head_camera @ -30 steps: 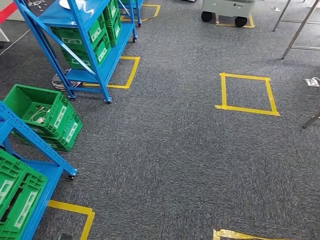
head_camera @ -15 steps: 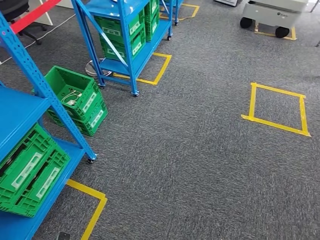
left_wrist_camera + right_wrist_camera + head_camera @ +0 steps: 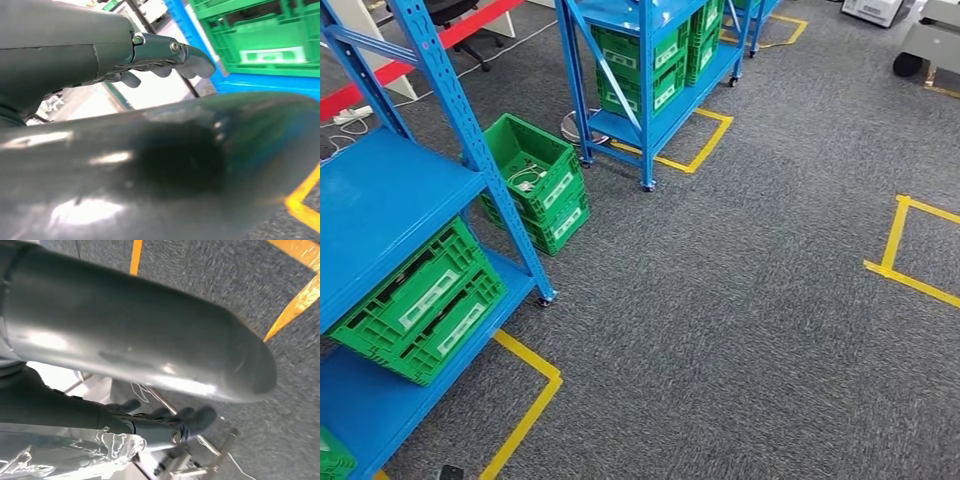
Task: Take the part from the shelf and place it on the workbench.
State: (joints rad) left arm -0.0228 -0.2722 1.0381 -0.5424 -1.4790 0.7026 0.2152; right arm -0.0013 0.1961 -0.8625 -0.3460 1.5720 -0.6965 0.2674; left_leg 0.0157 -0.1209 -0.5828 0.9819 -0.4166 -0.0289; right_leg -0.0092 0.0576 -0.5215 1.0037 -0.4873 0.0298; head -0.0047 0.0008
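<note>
Left hand (image 3: pixel 162 55): fingers loosely extended, holding nothing.
Right hand (image 3: pixel 166 427): fingers extended, holding nothing, partly cut off.
Blue shelves (image 3: pixel 388 200): three; far one cropped.

Blue steel shelf (image 3: pixel 392 195) at near left, on castors on grey carpet; lower tier carrying green slotted crate (image 3: pixel 422 300), white-labelled, tilted. Part itself not discernible.
</note>
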